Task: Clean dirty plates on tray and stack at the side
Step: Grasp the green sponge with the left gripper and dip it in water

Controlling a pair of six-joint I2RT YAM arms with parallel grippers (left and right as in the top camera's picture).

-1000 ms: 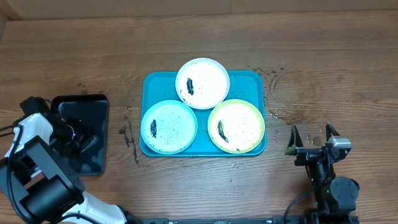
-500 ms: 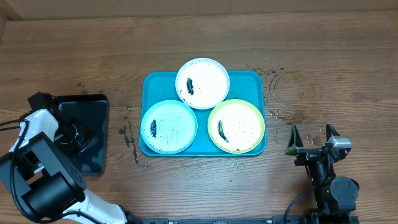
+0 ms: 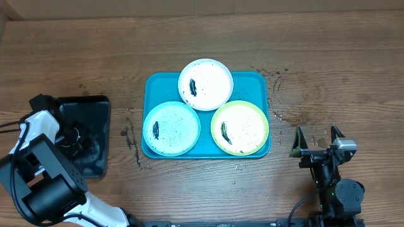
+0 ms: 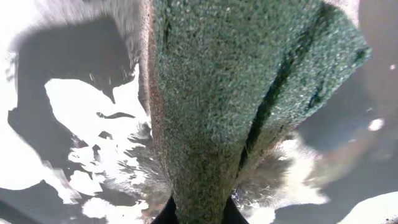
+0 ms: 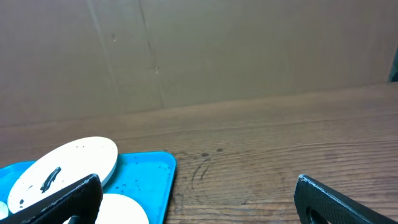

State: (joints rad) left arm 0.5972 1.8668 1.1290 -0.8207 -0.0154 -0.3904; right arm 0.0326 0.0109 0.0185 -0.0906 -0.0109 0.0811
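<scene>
On the turquoise tray (image 3: 254, 82) lie three smeared plates: a white plate (image 3: 205, 84) at the back, a light blue plate (image 3: 171, 128) front left and a yellow-green plate (image 3: 240, 128) front right. My left gripper (image 3: 76, 134) is down in the black tray (image 3: 95, 104) at the far left. In the left wrist view it (image 4: 198, 214) is shut on a green scouring sponge (image 4: 224, 93) over wet black plastic. My right gripper (image 3: 315, 135) stands open over bare wood to the right of the tray, holding nothing. The right wrist view shows the tray's corner (image 5: 152, 174) and the white plate (image 5: 68, 165).
Water drops and dark specks mark the wood beside the turquoise tray's left and right edges (image 3: 129, 135). A brown cardboard wall (image 5: 199, 56) stands behind the table. Bare wood lies around the tray on the far, near and right sides.
My left gripper has shut on the sponge in the black tray, and its arm shifted slightly back. The right arm and the plates have not moved.
</scene>
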